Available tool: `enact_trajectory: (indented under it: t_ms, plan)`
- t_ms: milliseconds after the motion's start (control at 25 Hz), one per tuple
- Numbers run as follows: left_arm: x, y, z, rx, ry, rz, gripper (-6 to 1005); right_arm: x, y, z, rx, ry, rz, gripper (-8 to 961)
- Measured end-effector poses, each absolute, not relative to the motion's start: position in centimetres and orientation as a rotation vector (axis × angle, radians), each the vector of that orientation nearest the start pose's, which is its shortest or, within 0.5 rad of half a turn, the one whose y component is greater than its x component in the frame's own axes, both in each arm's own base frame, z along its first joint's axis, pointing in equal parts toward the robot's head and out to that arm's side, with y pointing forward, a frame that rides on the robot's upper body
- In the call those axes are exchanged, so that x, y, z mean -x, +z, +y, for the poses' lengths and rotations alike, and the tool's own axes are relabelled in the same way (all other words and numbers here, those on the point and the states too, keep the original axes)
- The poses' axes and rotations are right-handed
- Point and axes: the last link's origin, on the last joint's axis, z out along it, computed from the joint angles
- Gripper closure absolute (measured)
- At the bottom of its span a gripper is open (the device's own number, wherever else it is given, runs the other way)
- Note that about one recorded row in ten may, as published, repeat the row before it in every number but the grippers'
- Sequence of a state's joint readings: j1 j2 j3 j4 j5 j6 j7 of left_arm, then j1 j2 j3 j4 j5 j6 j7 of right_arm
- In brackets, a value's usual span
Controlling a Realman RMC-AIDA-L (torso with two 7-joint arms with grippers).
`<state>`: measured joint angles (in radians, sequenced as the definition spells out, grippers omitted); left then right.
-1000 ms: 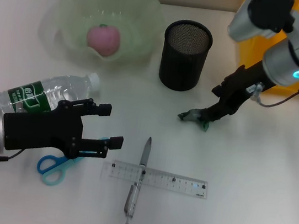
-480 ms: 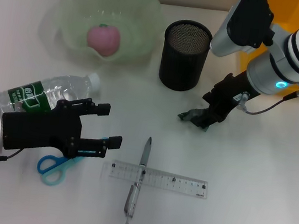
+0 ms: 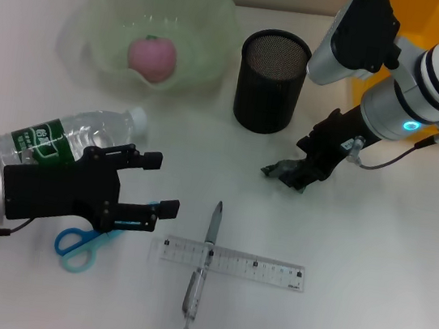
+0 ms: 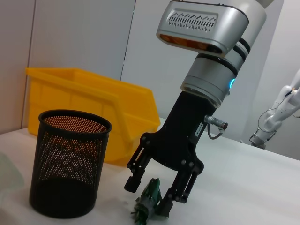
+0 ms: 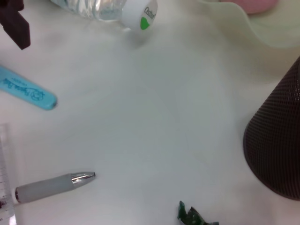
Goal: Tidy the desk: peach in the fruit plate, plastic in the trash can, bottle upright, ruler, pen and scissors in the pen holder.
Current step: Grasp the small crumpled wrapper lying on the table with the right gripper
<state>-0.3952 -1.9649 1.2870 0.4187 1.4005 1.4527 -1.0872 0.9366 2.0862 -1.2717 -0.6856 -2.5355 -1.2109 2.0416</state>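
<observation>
Right now the right gripper (image 3: 307, 170) is standing spread over the green plastic scrap (image 4: 149, 202), which is lying on the desk between its fingers. Only the left wrist view is showing that gap; from the head view the scrap (image 3: 281, 172) is half hiding behind them. Meanwhile the left gripper (image 3: 155, 182) is hovering open above the blue scissors (image 3: 82, 242).

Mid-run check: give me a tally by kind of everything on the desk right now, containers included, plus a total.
Fruit: 1, peach
Containers: 3, fruit plate, pen holder, yellow bin
Bottles: 1, water bottle, lying down
Stationery: 3, scissors, pen, ruler
Trash: 1, green plastic scrap
Total: 9
</observation>
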Motion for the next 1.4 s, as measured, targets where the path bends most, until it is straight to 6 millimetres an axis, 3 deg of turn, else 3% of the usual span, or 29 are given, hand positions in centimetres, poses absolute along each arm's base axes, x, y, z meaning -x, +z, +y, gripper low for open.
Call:
enact_trajectory:
  t_ms: [800,920,1120,1320,1400]
  plan:
    - [29.11,-2.92,28.38,2.753,-0.789,-0.523,201,-18.05,-6.33,40.76,2.83,-0.511,0.457,311]
    - [29.05,-2.9,28.41,2.754,-0.791,-0.519,201,-18.05,-6.34,40.75,2.83,-0.511,0.457,534]
    - [29.01,-2.85,28.43,2.755,-0.792,-0.514,202,-18.0,-6.38,40.64,2.841,-0.505,0.441,744]
    - [29.0,-2.82,28.43,2.756,-0.793,-0.512,204,-18.0,-6.38,40.55,2.848,-0.502,0.441,902]
    - [29.01,-2.81,28.41,2.756,-0.793,-0.513,204,-17.99,-6.38,40.55,2.848,-0.502,0.441,917]
